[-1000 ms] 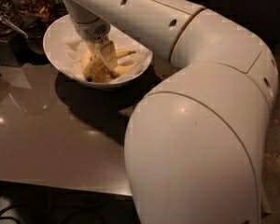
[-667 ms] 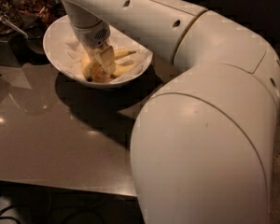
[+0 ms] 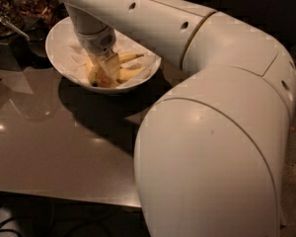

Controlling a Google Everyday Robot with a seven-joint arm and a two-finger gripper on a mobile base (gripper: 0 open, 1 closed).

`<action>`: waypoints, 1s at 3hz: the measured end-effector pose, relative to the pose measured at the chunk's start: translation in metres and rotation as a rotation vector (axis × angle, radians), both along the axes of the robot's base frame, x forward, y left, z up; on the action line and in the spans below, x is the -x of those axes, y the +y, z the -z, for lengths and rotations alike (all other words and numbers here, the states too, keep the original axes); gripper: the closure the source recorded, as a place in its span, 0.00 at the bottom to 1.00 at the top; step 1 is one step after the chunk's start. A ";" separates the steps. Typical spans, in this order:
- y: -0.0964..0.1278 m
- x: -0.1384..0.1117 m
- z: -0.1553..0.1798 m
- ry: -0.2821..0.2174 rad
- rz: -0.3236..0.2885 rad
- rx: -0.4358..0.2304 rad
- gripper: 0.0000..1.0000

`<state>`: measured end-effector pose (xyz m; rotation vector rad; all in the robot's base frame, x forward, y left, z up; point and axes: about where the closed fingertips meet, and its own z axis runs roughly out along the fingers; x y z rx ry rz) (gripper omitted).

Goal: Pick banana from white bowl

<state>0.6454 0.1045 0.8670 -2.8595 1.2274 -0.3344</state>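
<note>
Arm: my white arm [image 3: 212, 167] fills the near right, its big rounded joint closest, and stretches up-left over the table.
Table: the glossy grey-brown top [image 3: 49, 147] carries the bowl's dark shadow.
White bowl: the white bowl [image 3: 56, 43] sits on the far left of the table, lined with crumpled paper.
Gripper: my gripper [image 3: 108, 68] is down inside the bowl, on the fruit. Spread or closed, I cannot tell.
Banana: the banana [image 3: 92, 74] lies in the bowl just left of my gripper, dark tip toward the near rim.
Other bananas: plumper yellow bananas [image 3: 132, 74] lie just right of my gripper.
Beyond: dark containers [image 3: 39, 4] of brown stuff.

Gripper [image 3: 108, 69] down inside white bowl [image 3: 59, 38] at 11 o'clock, right over banana [image 3: 93, 75], bulky white arm [image 3: 212, 147] filling 4 o'clock, grey table [image 3: 49, 147] beneath
</note>
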 end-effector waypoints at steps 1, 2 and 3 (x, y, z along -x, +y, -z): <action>0.000 0.000 0.000 0.000 0.000 0.000 0.90; 0.000 0.000 0.000 0.000 0.000 0.000 1.00; -0.008 0.010 -0.015 -0.016 0.057 -0.046 1.00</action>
